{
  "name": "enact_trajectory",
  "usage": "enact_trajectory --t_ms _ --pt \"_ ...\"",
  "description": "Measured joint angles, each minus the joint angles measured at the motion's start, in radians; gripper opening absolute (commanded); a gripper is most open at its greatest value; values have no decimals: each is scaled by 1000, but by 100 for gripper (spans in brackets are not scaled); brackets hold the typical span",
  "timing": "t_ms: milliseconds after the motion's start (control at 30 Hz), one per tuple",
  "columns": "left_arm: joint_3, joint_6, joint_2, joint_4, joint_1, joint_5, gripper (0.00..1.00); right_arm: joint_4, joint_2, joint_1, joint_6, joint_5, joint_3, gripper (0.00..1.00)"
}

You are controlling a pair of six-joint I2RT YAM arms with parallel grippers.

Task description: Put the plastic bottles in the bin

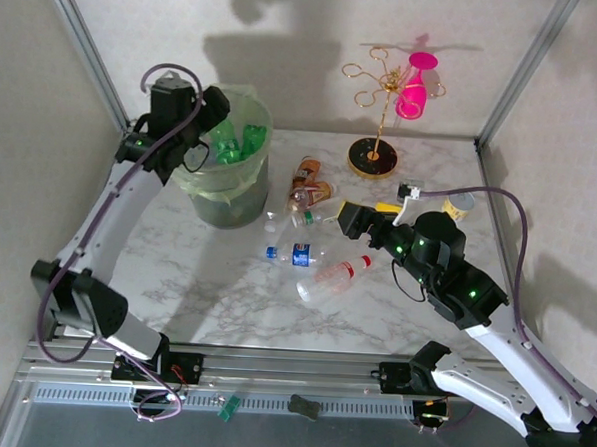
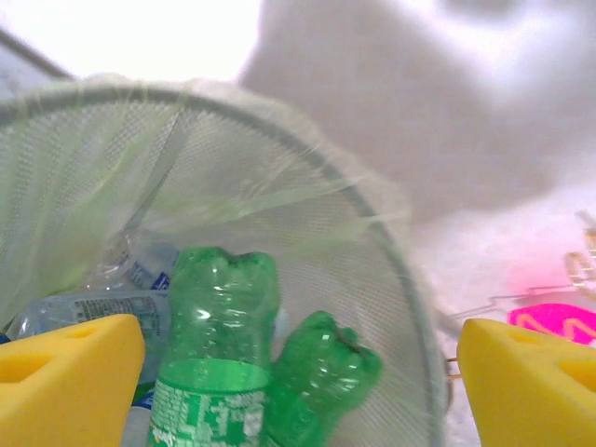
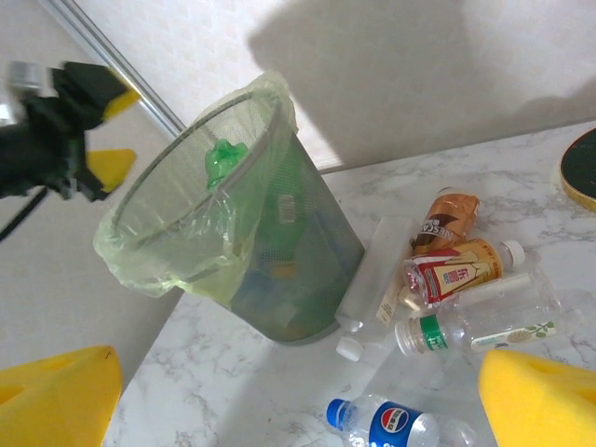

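The pale green lined bin (image 1: 203,181) stands at the back left of the table. My left gripper (image 1: 217,112) hangs open over its back rim. Two green bottles (image 2: 219,317) (image 2: 321,372) stand upside down inside the bin (image 2: 279,149), below and between the yellow pads without touching them. A clear bottle (image 2: 84,307) lies deeper inside. My right gripper (image 3: 298,410) is open and empty above mid-table. On the table lie a blue-labelled clear bottle (image 3: 400,424), a green-banded clear bottle (image 3: 475,331), a red-and-white labelled bottle (image 3: 456,270), a brown one (image 3: 445,219) and a red-capped one (image 1: 336,278).
A gold wire stand (image 1: 383,93) with a pink piece on it rises from a black round base (image 1: 372,159) at the back. A yellow-and-white can stands to the right of my right gripper (image 1: 349,218). Metal frame posts stand at the back corners.
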Motion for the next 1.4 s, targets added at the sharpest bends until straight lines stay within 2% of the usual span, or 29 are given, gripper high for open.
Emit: enact_trajectory --t_ms 167,367,567,733,1000,1100,1200,1400 --pt "-91 8 -161 31 -33 -19 84 -6 20 0 3 9 2 99" --pt "-254 72 -343 73 -163 -61 81 -39 103 0 21 9 6 93" --pt "-435 177 -486 128 -248 10 77 -107 277 -1 73 -12 26 89" --pt "-595 239 -584 170 -283 56 75 -171 392 -6 233 -29 1 86" --pt "-748 283 -592 230 -298 61 73 -186 417 -19 596 -63 -172 80" --pt "-777 287 -600 245 -305 53 73 -170 428 -35 636 -62 -176 80" --pt "-795 294 -620 257 -308 34 73 -151 497 -33 546 -74 -109 85" --pt "-810 304 -669 269 -313 -19 74 -176 795 60 98 3 194 90"
